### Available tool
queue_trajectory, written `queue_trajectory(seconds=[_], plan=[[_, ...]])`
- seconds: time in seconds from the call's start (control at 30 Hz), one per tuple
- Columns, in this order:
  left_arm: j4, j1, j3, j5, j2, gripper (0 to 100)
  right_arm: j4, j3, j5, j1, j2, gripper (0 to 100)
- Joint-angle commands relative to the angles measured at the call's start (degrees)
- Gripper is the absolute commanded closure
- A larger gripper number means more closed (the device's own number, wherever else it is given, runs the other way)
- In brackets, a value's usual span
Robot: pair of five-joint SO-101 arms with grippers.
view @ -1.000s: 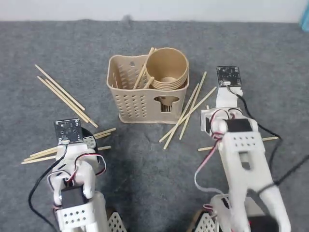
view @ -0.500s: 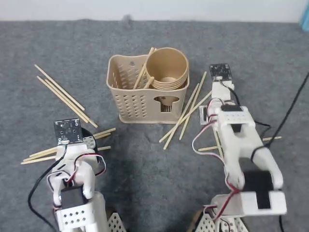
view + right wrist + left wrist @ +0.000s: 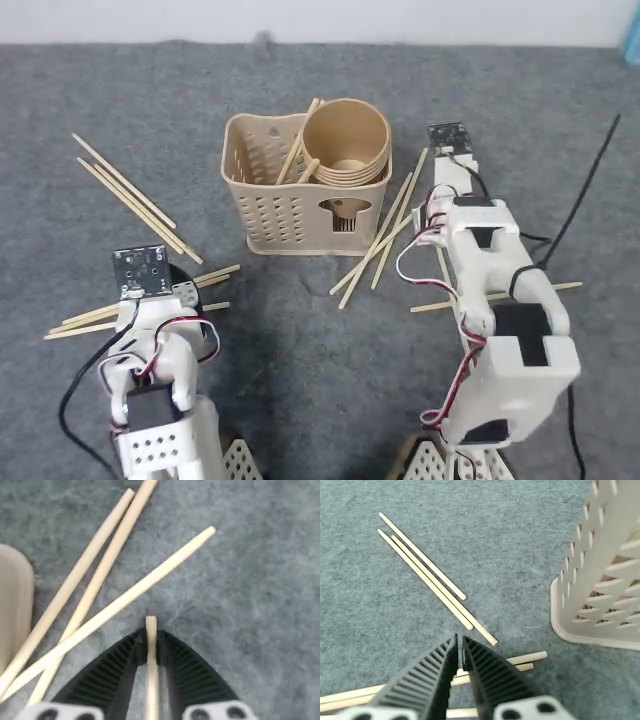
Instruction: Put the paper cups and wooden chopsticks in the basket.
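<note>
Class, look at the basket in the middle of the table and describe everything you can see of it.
The basket is beige, seemingly plastic, rectangular with rounded corners, a rolled rim and walls pierced by rows of slots; one wall has a handle cut-out. It stands upright on the grey carpet, open top up. Inside, a stack of paper cups fills its right part and a few chopsticks lean beside them, tips above the rim.

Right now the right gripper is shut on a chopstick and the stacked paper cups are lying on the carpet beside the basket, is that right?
One detail is wrong. The paper cups stand stacked inside the basket, not on the carpet beside it, as the high view shows. The rest holds: the right gripper is shut on a chopstick.
</note>
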Motion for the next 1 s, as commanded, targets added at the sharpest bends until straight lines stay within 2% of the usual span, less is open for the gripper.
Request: queue_trajectory(seconds=[0.0,0.4,0.67,0.77,0.97], plan=[[-1.58,-0.35,-0.22,0.09,-0.44,98,-0.40,-2.37,0.53,0.31,-0.40,99.5],[-1.85,-0.35,-0.22,0.09,-0.44,98,15.78,-2.37,0.35,6.73,-19.47,99.1],[-1.76,-0.35,-0.22,0.09,-0.44,98,31.43,1.76,0.26,6.55,-37.85,99.1],[-1.67,-0.35,-0.22,0.09,-0.44,98,32.04,8.88,0.26,6.55,-45.49,99.1],[-1.67,-0.35,-0.22,0.09,-0.44,98,25.36,20.92,0.26,7.08,-62.37,99.1]])
